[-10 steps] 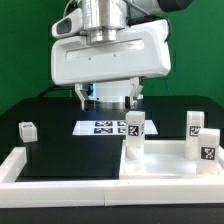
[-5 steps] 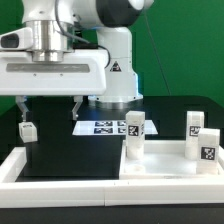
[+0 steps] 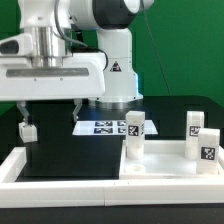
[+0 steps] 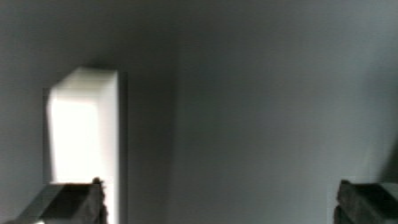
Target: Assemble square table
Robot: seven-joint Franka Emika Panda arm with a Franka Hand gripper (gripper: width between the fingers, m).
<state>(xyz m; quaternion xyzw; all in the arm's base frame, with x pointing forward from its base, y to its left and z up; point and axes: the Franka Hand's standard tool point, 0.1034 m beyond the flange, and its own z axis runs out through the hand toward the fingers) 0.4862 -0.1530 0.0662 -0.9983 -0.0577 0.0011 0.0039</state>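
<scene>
The white square top (image 3: 160, 163) lies at the front of the exterior view's right. Three white tagged legs stand by it: one at its far-left corner (image 3: 134, 130), two at the right (image 3: 194, 124) (image 3: 208, 146). A fourth leg (image 3: 27, 130) lies alone on the black surface at the exterior view's left. My gripper (image 3: 50, 108) hangs open and empty above that leg, one finger (image 3: 22, 106) just over it. In the wrist view the leg (image 4: 86, 125) shows as a bright white block close to one fingertip (image 4: 75, 203), beside the gripper (image 4: 222, 205) and off the middle of its gap.
The marker board (image 3: 104, 127) lies flat on the black surface behind the top, in front of the arm's base. Long white bars (image 3: 18, 166) edge the black surface at the front and the exterior view's left. A green backdrop stands behind.
The arm has swung from over the marker board to the exterior view's left and now sits slightly lower over the lone leg. The jaws stay open. No part has moved.
</scene>
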